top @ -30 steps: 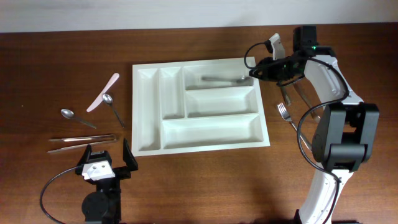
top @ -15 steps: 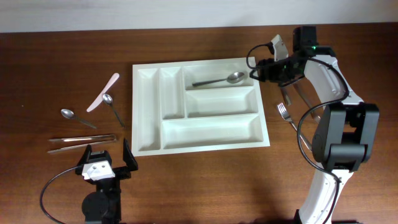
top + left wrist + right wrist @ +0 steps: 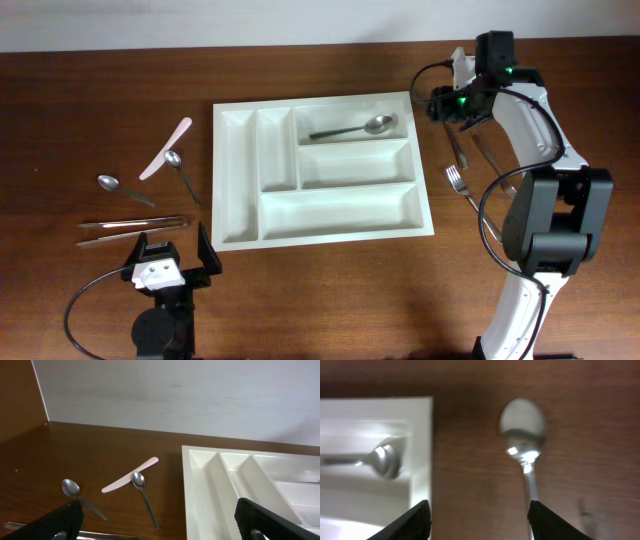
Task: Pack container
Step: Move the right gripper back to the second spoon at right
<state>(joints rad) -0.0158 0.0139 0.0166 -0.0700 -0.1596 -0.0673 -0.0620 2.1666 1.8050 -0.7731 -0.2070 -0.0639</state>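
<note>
The container is a white five-compartment cutlery tray point(image 3: 340, 208) in the middle of the table. One metal spoon point(image 3: 352, 128) lies in its top wide compartment; the other compartments hold nothing. My right gripper point(image 3: 455, 100) is open and empty, just off the tray's top right corner. In the right wrist view its fingers point(image 3: 480, 522) straddle bare table between the tray's edge point(image 3: 422, 450) and a loose spoon point(image 3: 522, 430), with the packed spoon point(image 3: 385, 460) to the left. My left gripper point(image 3: 170, 262) is open and empty at the front left, and its fingers also show in the left wrist view point(image 3: 160, 527).
Right of the tray lie a fork point(image 3: 458, 182) and more cutlery point(image 3: 488, 155). Left of it lie a pink knife point(image 3: 166, 148), two spoons point(image 3: 182, 172) point(image 3: 122, 188) and metal tongs point(image 3: 130, 228). The left wrist view shows the tray point(image 3: 200, 485), the pink knife point(image 3: 131, 481) and a spoon point(image 3: 144, 495).
The spoon has come to rest in the top compartment. My right gripper has drawn back to the right, off the tray. The left arm has not moved.
</note>
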